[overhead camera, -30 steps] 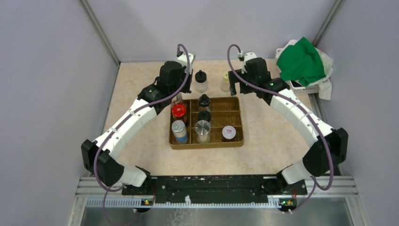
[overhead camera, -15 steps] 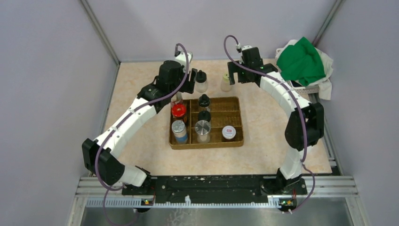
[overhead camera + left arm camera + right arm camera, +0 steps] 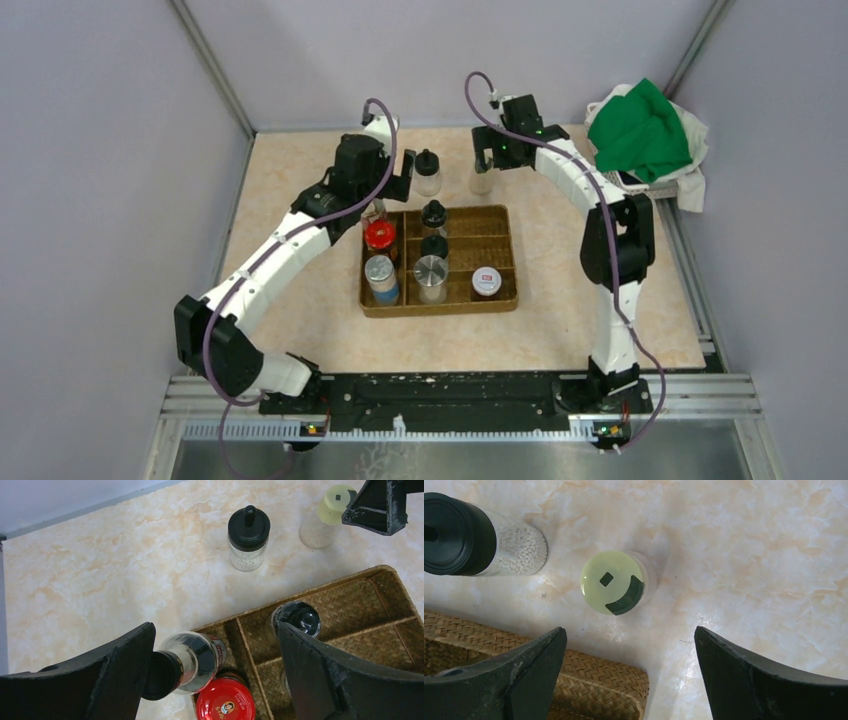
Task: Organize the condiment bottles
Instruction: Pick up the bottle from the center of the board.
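About seven bottles [image 3: 379, 236] stand in the tray [image 3: 500, 240], one dark-capped bottle [image 3: 192, 660] in its 11 o'clock corner under the left gripper [image 3: 215, 630], whose fingers are spread wide and empty. Two are left out on the table [image 3: 300, 200]: a black-lidded jar [image 3: 427, 172] at the tray's 12 o'clock and a yellow-green-lidded shaker [image 3: 614, 582] at 1 o'clock, beneath the right gripper [image 3: 629, 630], also spread wide, touching nothing.

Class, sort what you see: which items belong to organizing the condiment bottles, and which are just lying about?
Job: black-lidded jar, yellow-green-lidded shaker, red-lidded jar, silver-lidded shaker, white-lidded jar, woven tray.
Lying about: green cloth.
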Motion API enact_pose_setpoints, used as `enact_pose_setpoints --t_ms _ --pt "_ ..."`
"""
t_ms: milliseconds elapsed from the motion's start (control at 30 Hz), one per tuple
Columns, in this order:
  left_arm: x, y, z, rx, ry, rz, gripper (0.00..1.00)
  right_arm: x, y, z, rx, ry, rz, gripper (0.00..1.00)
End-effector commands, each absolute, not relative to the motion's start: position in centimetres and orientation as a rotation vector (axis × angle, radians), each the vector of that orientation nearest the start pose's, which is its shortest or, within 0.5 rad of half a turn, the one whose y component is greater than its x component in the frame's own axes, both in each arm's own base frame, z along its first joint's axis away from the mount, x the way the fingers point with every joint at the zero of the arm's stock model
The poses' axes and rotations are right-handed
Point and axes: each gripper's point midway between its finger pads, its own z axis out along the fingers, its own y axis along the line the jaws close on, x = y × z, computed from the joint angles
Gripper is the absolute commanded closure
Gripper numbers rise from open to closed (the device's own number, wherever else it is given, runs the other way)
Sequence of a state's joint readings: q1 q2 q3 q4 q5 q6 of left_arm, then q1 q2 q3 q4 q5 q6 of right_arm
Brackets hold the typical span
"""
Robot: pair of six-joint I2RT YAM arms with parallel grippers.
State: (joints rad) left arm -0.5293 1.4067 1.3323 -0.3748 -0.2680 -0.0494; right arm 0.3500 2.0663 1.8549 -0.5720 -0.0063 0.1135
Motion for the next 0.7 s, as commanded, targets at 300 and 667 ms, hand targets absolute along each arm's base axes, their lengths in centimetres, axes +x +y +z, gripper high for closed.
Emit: enact_pose_setpoints --t_ms 300,667 --pt "39.5 -15.3 26.5 0.228 1.987 -0.051 0.01 54.0 21.4 14.9 -0.311 2.294 0.328 0.03" --pt "37.9 -12.8 26.5 0.072 2.014 0.015 0.01 55.7 22.1 14.1 -0.309 2.293 0.337 0.04"
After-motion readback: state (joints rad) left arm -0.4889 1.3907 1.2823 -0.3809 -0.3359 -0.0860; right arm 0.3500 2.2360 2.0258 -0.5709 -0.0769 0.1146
